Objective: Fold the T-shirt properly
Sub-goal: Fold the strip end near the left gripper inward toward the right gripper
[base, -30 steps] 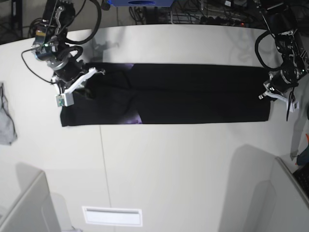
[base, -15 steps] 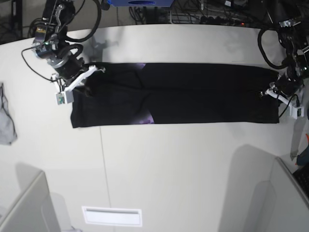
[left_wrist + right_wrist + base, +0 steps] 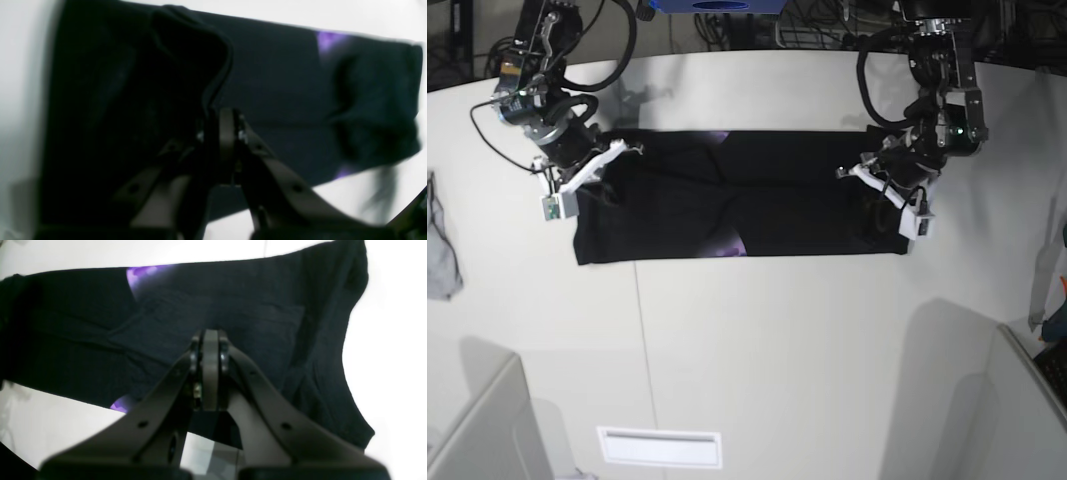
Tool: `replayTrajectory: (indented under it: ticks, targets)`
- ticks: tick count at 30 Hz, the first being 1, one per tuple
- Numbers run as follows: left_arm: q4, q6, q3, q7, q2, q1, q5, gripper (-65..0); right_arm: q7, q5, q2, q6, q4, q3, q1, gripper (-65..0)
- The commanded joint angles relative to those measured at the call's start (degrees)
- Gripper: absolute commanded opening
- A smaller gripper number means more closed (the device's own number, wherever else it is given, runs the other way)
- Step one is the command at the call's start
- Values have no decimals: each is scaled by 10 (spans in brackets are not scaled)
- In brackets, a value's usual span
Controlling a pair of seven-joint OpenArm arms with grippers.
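Note:
The black T-shirt (image 3: 757,195) lies as a long band across the white table, with purple print (image 3: 727,245) showing at a fold. My left gripper (image 3: 845,172) is shut on the shirt's right end and holds it doubled back over the band. In the left wrist view the cloth edge (image 3: 213,66) rises into the closed left gripper (image 3: 218,115). My right gripper (image 3: 632,148) is shut over the shirt's left part near its far edge. In the right wrist view no cloth shows between the closed tips of the right gripper (image 3: 210,340), and the T-shirt (image 3: 250,306) spreads beneath them.
A small grey cloth (image 3: 439,250) lies at the table's left edge. Cables and a blue object (image 3: 717,5) sit beyond the far edge. A white slot (image 3: 659,447) marks the near side, and grey panels (image 3: 477,430) stand at both near corners.
The shirt first slid to the right. Then my left gripper carried its right end leftward over the band, so the band is now shorter. My right gripper hardly moved.

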Motion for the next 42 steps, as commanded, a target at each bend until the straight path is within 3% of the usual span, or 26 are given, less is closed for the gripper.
replayTrajectory:
  ticks: [1,4,9,33,39,42]
  targets:
    - [4,9,16,-10,-2,-15,-10,-650,14,9,3,4,11,2,5,-650]
    - [-15,28,56,-10,1,-39,-12,-650,14,9,3,4,11,2,5,-650]
    - [-56,51,68,-10,19,-68,-12,-650,14,9,3,4,11,2,5,-650]
    - [-67,51,69,-11,40,-71,-16,-650,15,9,3,4,11,2,5,-650]
    - [-67,50,70,-9,64,-85,-16,-253,14,9,3,4,11,2,5,-650]
    - [-67,49,98,-8,80,-100,-16,-127,15,9,3,3,11,2,5,-650]
